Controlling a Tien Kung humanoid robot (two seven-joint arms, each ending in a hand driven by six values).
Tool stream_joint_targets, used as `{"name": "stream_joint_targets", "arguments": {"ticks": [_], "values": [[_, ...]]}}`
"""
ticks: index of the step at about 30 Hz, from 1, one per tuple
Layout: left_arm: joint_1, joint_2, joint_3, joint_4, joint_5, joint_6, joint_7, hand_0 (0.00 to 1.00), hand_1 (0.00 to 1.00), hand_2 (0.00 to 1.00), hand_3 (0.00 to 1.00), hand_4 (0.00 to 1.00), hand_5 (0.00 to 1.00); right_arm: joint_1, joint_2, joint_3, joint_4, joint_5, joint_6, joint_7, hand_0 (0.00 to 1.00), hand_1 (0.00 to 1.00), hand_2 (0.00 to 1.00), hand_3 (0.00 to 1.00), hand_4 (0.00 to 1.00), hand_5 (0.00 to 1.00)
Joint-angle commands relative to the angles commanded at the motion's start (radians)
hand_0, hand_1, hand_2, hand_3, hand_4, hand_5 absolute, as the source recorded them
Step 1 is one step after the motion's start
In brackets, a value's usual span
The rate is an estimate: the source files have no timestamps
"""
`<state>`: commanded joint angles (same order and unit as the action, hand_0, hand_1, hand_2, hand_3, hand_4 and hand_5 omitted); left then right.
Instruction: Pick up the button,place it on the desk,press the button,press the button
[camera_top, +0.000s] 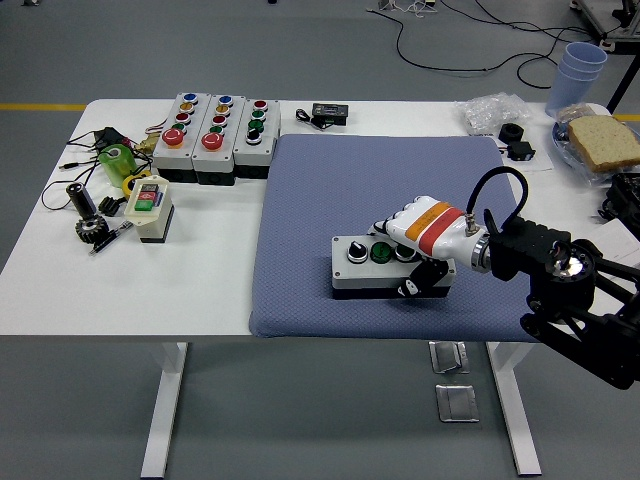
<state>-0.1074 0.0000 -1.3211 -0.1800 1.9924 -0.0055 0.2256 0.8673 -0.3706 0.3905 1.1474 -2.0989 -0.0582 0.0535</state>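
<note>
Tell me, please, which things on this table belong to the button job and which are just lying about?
In use:
button box on the blue mat, gripped by the right hand.

Lying about:
three button boxes at the back left, small switch box, green bottle, bread, stacked cups.
</note>
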Motion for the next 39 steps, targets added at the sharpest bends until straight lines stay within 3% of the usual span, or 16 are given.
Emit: {"name": "stream_joint_targets", "arguments": {"ticks": [11,12,17,18,23,24,29,30,35,36,39], "values": [[0.001,0.000,-0.004,0.000,0.005,0.001,0.001,0.653,0.640,0.660,0.558,0.330,0.845,-0.008,-0.006,0.013,-0.011,0.003,0.014,-0.007,0.228,0.228,0.463,0.521,0.722,0.002],[0.002,0.000,-0.005,0.000,0.005,0.001,0.001,0.654,0.640,0.661,0.559,0.330,0.845,-0.009,-0.007,0.013,-0.011,0.002,0.013,-0.004,0.307,0.234,0.459,0.529,0.797,0.039],[0.004,0.000,-0.006,0.000,0.009,0.000,0.002,0.654,0.640,0.661,0.559,0.330,0.845,-0.012,-0.007,0.016,-0.003,-0.004,0.020,-0.005,0.307,0.234,0.459,0.529,0.797,0.039],[0.005,0.000,-0.006,0.000,0.010,0.001,0.002,0.654,0.640,0.663,0.559,0.330,0.846,-0.013,-0.007,0.017,0.001,-0.005,0.030,-0.009,0.423,0.307,0.531,0.650,0.892,0.167],[0.008,0.000,-0.004,0.000,0.012,0.000,0.002,0.654,0.640,0.663,0.559,0.330,0.846,-0.018,-0.008,0.018,0.004,-0.004,0.046,-0.022,0.423,0.307,0.531,0.650,0.892,0.167],[0.009,0.000,-0.004,0.000,0.013,0.000,0.002,0.655,0.640,0.663,0.559,0.329,0.847,-0.020,-0.009,0.017,0.004,-0.001,0.044,-0.024,0.539,0.466,0.661,0.776,0.918,0.205],[0.012,0.000,-0.003,0.000,0.014,0.000,0.003,0.655,0.640,0.663,0.559,0.329,0.847,-0.033,-0.005,0.027,0.001,0.028,0.039,-0.029,0.539,0.466,0.661,0.776,0.918,0.205],[0.012,0.000,-0.003,0.000,0.015,0.000,0.003,0.656,0.640,0.664,0.558,0.330,0.852,-0.035,-0.005,0.030,0.001,0.034,0.040,-0.029,0.742,0.691,0.803,0.916,0.929,0.216],[0.013,0.000,-0.003,0.000,0.017,0.000,0.003,0.656,0.640,0.664,0.558,0.330,0.852,-0.041,-0.008,0.037,0.010,0.076,0.062,-0.029,0.742,0.691,0.803,0.916,0.929,0.216],[0.013,0.000,-0.003,0.000,0.016,0.000,0.003,0.656,0.640,0.664,0.559,0.329,0.851,-0.042,-0.011,0.038,0.014,0.082,0.068,-0.032,0.868,0.811,0.903,0.991,0.951,0.246],[0.013,0.000,-0.002,0.000,0.014,0.001,0.003,0.656,0.640,0.664,0.559,0.329,0.851,-0.045,-0.013,0.042,0.021,0.094,0.063,-0.043,0.868,0.811,0.903,0.991,0.951,0.246]]}}
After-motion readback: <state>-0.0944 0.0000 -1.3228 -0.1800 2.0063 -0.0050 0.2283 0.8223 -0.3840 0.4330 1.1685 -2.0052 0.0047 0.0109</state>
